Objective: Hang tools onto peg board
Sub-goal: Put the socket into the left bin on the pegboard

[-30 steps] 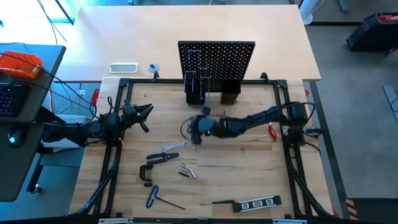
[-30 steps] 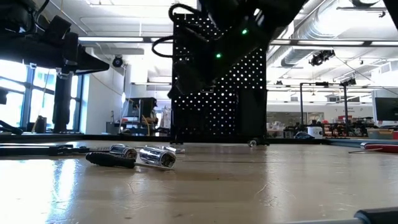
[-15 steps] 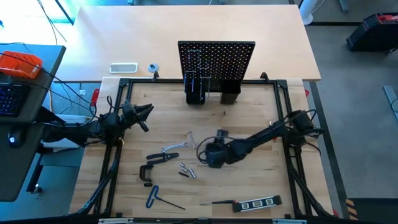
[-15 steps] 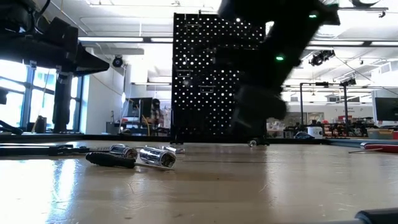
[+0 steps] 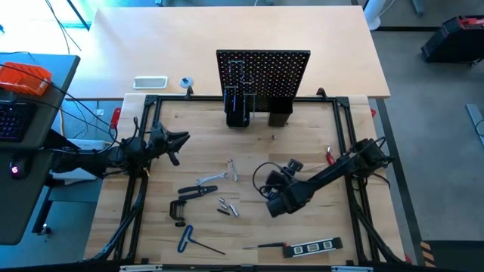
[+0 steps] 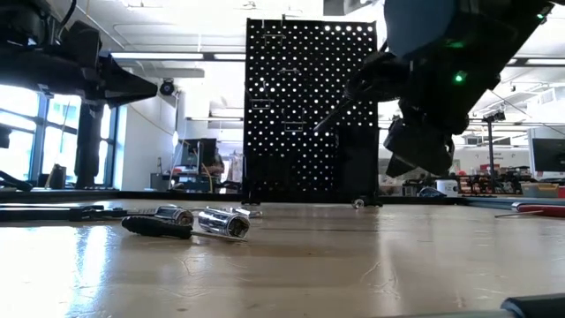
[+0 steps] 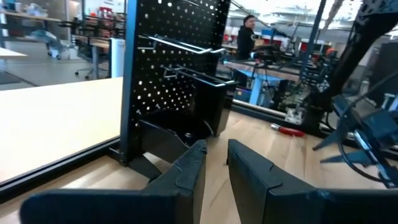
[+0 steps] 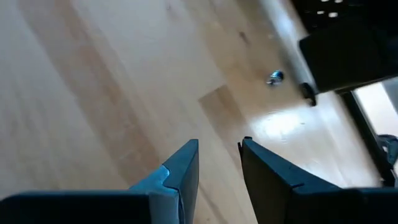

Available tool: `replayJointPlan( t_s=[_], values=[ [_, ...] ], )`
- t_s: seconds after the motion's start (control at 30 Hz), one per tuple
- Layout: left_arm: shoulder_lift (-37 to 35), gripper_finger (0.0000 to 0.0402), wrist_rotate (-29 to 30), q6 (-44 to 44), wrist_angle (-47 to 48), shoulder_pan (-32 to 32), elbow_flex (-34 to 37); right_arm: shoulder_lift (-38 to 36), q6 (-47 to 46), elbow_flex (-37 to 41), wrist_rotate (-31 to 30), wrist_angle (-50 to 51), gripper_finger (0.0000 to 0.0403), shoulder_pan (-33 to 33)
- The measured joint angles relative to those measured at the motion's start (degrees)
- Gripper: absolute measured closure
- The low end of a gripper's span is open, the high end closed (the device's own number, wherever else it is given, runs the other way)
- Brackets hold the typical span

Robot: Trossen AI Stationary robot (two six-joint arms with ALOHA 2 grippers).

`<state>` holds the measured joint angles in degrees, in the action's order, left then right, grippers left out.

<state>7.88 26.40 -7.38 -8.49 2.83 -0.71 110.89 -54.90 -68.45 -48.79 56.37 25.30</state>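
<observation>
Right claw (image 5: 277,205) is held empty, fingers slightly parted, above the desk (image 5: 302,136); left claw (image 5: 179,139), narrowly parted, waits near the left edge; one peg board (image 5: 263,74), one level (image 5: 313,246)

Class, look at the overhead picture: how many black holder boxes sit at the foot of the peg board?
2. One holder box at the peg board base's left, the other holder box beside it, right of centre.

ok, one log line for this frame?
right gripper: empty, above table mid-right | left gripper: parked left, empty | pegboard: no tools hung | pliers, clamp: on table
</observation>
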Motion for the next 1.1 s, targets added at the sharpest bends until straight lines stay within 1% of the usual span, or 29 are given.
replayJointPlan(
  t_s=[0.1, 0.23, 0.37, 0.43, 0.57, 0.63, 0.77, 0.83, 0.9, 1.0, 1.1],
  values=[
    [0.0, 0.0342, -0.4, 0.0, 0.5, 0.0, 0.0, 0.0, -1.9, 0.0, -1.3, 2.3, 0.0288, -0.5],
    [0.0, 0.0342, -0.4, 0.0, 2.2, 0.0, 0.0, -0.4, -3.7, 3.6, -2.0, 1.8, 0.0288, -2.0],
    [0.0, 0.0342, -0.4, 0.0, 2.6, 0.0, 0.0, -3.3, -6.5, 11.3, -1.9, -5.3, 0.0288, -3.3],
    [0.0, 0.0342, -0.4, 0.0, 2.6, 0.0, 0.0, -5.8, -6.8, 15.8, -1.6, -10.8, 0.0288, -3.3],
    [0.0, 0.0342, -0.4, 0.0, 2.7, 0.0, 0.0, -13.0, -5.5, 25.1, -1.6, -25.5, 0.0288, -3.2],
    [0.0, 0.0342, -0.4, 0.0, 2.6, 0.0, 0.0, -17.1, -2.2, 30.2, -1.6, -35.4, 0.0288, -3.1],
    [0.0, 0.0342, -0.3, 0.0, 1.9, 0.0, 0.0, -24.9, 7.8, 40.9, 0.0, -59.7, 0.0288, -3.5],
    [0.0, 0.0342, -0.3, 0.0, 1.3, 0.0, 0.0, -27.4, 12.1, 45.6, 1.0, -71.0, 0.0288, -4.7],
    [0.0, 0.0342, -0.3, 0.0, 1.1, 0.0, 0.0, -28.4, 14.8, 49.0, 2.7, -79.1, 0.0288, -6.5],
    [0.0, 0.0342, -0.3, 0.0, 0.9, 0.0, 0.0, -28.3, 15.9, 50.9, 4.6, -84.4, 0.0288, -9.3],
    [0.0, 0.0342, -0.3, -0.1, 0.9, 0.0, 0.0, -27.3, 17.5, 50.4, 4.7, -84.9, 0.0274, -10.9]
  ],
)
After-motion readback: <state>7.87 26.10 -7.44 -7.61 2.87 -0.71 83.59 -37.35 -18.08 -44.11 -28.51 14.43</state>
